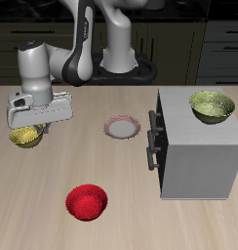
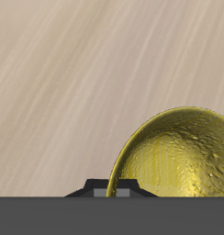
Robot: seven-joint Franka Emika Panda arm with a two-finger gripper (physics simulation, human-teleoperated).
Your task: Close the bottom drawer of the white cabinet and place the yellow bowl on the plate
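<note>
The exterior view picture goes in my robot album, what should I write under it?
Robot gripper hovers at the yellow bowl, with the plate waiting beside the white cabinet.

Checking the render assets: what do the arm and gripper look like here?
The arm has glossy white-grey rounded links with dark joint bands. The gripper is a boxy light-grey block with dark trim. No cables are visible; the fingers are mostly hidden.

Shiny yellow bowl (image 1: 25, 137) upright on the table, apart from the plate (image 1: 122, 127); white cabinet (image 1: 199, 146) drawers shut.
</note>
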